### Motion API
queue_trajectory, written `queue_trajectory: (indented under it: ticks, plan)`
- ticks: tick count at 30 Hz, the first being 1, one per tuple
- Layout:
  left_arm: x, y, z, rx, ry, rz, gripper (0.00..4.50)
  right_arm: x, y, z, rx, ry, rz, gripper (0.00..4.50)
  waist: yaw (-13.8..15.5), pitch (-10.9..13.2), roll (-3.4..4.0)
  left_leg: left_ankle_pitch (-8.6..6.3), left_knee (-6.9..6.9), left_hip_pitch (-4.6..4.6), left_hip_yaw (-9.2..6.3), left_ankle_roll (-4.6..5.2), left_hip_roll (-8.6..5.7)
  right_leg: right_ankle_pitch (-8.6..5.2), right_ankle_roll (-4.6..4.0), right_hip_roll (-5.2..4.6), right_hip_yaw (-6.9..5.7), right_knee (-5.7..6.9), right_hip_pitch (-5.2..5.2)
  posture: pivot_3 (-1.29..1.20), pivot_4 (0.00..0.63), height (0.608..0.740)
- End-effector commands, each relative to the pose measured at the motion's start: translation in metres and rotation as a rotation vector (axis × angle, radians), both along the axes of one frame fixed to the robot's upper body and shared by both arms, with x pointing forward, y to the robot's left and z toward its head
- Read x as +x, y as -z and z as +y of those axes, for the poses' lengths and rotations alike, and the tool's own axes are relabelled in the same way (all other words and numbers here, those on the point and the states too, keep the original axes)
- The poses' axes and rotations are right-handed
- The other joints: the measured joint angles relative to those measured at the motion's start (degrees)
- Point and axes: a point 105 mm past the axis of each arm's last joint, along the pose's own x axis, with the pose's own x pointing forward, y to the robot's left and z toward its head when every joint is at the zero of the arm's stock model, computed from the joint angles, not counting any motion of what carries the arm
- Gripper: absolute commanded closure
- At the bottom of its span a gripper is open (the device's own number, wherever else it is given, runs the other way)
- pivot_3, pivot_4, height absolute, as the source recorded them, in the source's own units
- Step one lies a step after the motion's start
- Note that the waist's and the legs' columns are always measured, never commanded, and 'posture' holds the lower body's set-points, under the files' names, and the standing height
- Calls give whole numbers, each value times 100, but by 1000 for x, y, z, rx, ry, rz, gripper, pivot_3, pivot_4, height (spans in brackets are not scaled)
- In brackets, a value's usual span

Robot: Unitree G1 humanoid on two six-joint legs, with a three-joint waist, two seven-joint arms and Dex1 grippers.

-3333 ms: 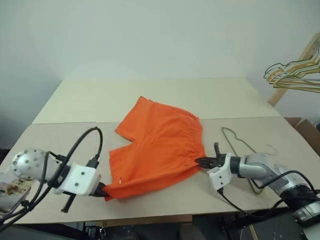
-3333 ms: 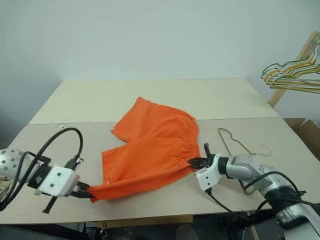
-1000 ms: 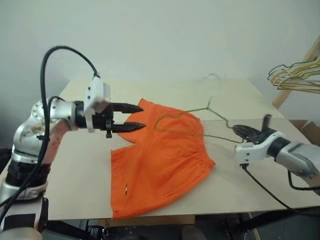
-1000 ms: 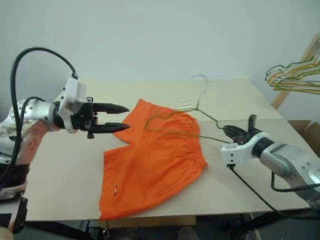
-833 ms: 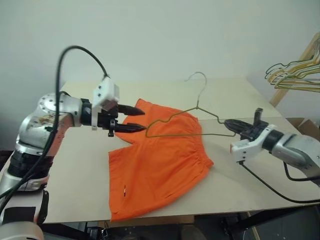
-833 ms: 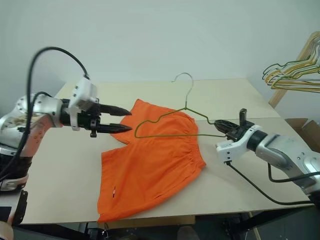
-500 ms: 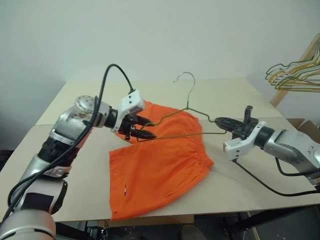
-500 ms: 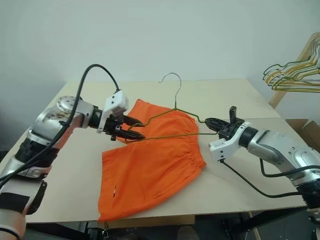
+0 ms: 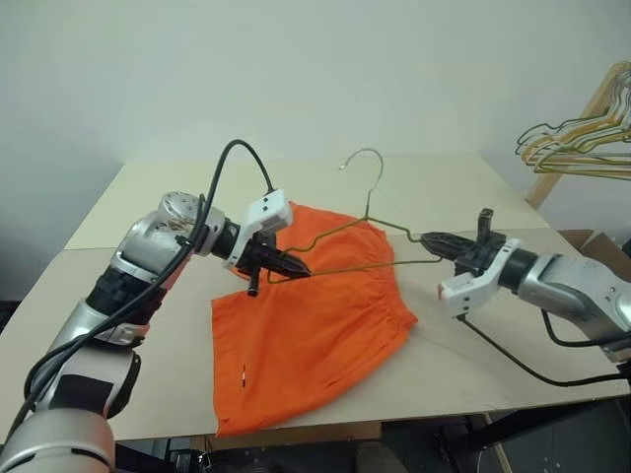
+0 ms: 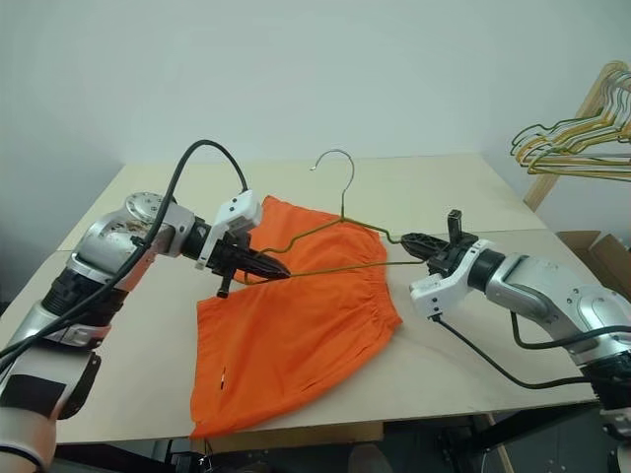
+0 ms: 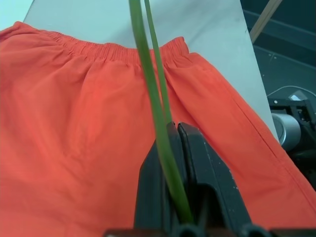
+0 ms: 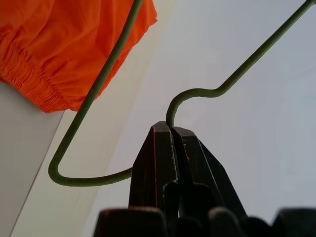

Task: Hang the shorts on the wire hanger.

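The shorts [image 9: 311,325] lie flat below both grippers — the wire hanger [image 9: 360,246] spans between them, left gripper [image 9: 296,266] and right gripper [image 9: 431,240] each clamped on an end.

One shorts [image 9: 315,315], one wire hanger [image 9: 367,229], two end effectors [image 9: 288,264] [image 9: 434,241].

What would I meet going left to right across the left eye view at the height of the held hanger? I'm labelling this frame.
Left tool, shut on the hanger's corner → olive-green wire hanger held above the orange shorts → right tool, shut on the hanger's other end → bunch of hangers at the far right.
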Motion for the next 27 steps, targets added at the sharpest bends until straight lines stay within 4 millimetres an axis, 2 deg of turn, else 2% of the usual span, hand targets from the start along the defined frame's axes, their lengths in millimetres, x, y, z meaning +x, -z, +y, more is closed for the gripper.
queue_trajectory:
  ticks: [1, 2, 5, 10, 12, 13, 15, 20, 26, 27]
  plan:
    - [4, -14, -2, -40, 13, -109, 4462, -2, -18, 7, 16, -33, -66, 4500, 8, 0, 0, 0, 0, 0, -1, 0, 0, 0, 0, 0, 0, 1, -1, -191, 0, 740]
    - [4, -15, -3, -54, 12, -116, 4462, -2, -18, 7, 16, -34, -65, 4500, 8, 0, 0, 0, 0, -1, -1, 0, 0, 0, 0, 0, 0, 2, -2, -191, 0, 740]
    - [3, -14, -2, -43, 7, -96, 3846, -2, -18, 8, 20, -36, -65, 4500, 6, 0, 0, 0, 0, -3, 1, 0, 0, 0, 0, -1, 5, 5, -7, -192, 0, 740]
    - [5, -1, 3, 53, 1, -117, 2210, -3, -20, 10, 24, -41, -65, 4500, 4, 0, 0, 0, 0, -3, 5, 0, -1, 0, 1, -1, 8, 7, -8, -192, 0, 740]
    - [4, 4, 6, 89, 9, -116, 2210, -2, -21, 10, 25, -39, -67, 4500, 3, 0, 0, 0, 1, -2, 5, 0, -2, 0, 1, -1, 8, 8, -9, -196, 0, 740]
    - [4, 4, 6, 92, 11, -113, 2317, -2, -22, 9, 24, -37, -69, 4500, 3, 0, 0, 0, 1, -3, 6, 0, -2, -1, 1, -1, 8, 7, -9, -196, 0, 740]
    - [1, 3, 7, 98, 27, -105, 2855, -1, -23, 8, 21, -33, -71, 4500, 3, 0, 0, 0, 1, -3, 6, 1, -2, -1, 1, -1, 8, 7, -9, -198, 0, 740]
    - [0, 4, 8, 103, 43, -122, 4483, -1, -25, 8, 22, -31, -79, 4500, -4, 0, 0, 0, 0, -3, 6, 1, -1, -1, 1, -1, 10, 10, -12, -201, 0, 740]
    - [11, 6, 7, 112, -33, -141, 4483, -4, -23, 8, 39, -29, -62, 4500, 3, 0, 0, -1, 3, -4, 6, 2, -2, -1, 2, -1, 11, 11, -12, -200, 0, 740]
    - [13, 6, 7, 112, -47, -144, 4500, -7, -21, 9, 59, -42, -26, 4249, 8, 0, 0, -1, 3, -4, 6, 2, -2, -1, 2, -1, 11, 11, -12, -200, 0, 740]
